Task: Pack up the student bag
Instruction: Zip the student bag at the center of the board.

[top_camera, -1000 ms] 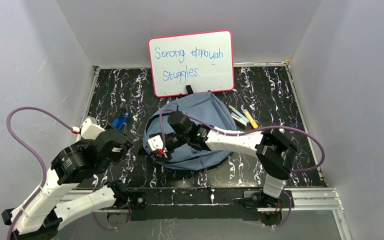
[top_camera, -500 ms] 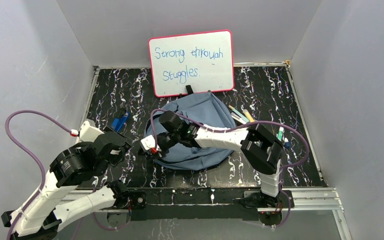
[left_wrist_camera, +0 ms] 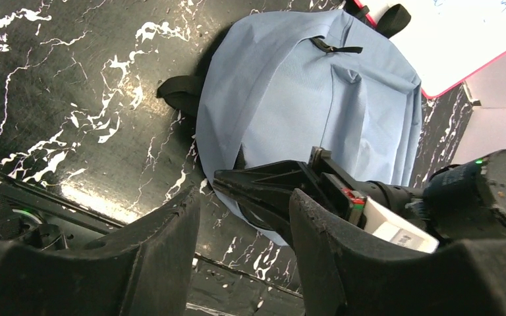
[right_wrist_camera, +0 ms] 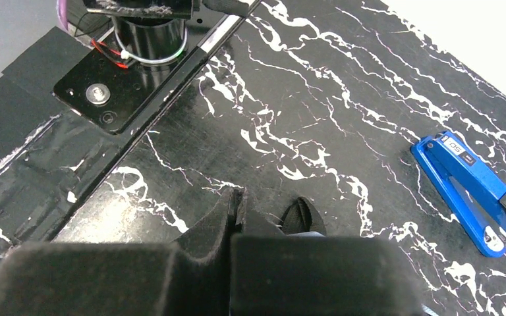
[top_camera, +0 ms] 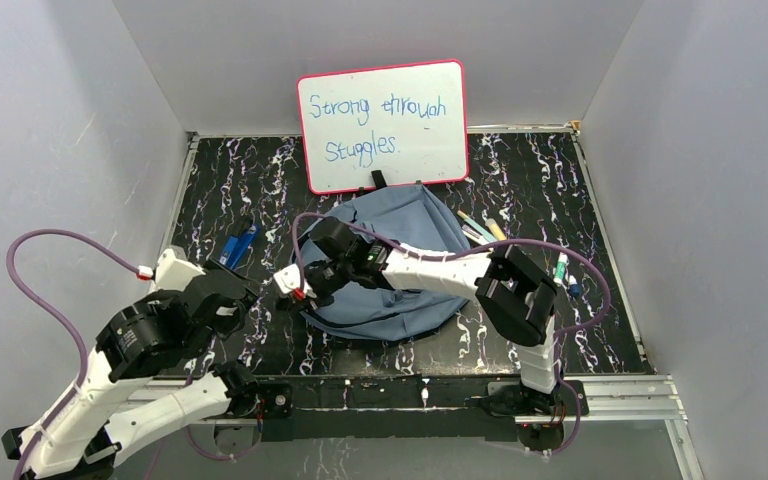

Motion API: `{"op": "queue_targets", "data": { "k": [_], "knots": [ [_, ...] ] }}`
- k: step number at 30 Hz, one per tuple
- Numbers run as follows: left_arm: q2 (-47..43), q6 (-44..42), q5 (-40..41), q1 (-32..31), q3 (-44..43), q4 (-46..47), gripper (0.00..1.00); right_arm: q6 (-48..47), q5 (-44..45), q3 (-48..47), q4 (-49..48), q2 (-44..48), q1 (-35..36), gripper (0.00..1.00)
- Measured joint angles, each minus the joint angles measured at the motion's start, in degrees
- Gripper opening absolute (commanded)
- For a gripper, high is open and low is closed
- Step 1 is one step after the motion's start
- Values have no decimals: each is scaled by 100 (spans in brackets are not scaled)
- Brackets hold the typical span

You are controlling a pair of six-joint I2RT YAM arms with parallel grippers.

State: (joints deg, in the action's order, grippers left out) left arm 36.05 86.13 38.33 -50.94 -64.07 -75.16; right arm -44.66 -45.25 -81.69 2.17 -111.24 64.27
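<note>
The student bag lies mid-table, and the right claw, pressed together at its 8 o'clock rim (on a zip pull? unclear), should draw slowly along the zip while the spread left claw steadies the fabric.

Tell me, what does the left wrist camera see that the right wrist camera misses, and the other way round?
Only the left wrist view: the grey-blue student bag lying flat, with a corner of the pink-framed whiteboard behind it. Only the right wrist view: a blue stapler. Both: the black marbled table and the right gripper, shut; the left wrist view shows it at the bag's edge.
</note>
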Motion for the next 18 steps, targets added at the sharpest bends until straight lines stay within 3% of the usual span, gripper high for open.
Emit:
{"op": "queue_targets", "data": {
  "k": [9, 18],
  "knots": [
    [15, -210, -72, 0, 503, 323, 51, 1746, 181, -92, -949, -175, -306, 0],
    [140, -706, -603, 0, 1276, 1373, 52, 3128, 774, -643, -1309, -730, -450, 0]
  ]
}}
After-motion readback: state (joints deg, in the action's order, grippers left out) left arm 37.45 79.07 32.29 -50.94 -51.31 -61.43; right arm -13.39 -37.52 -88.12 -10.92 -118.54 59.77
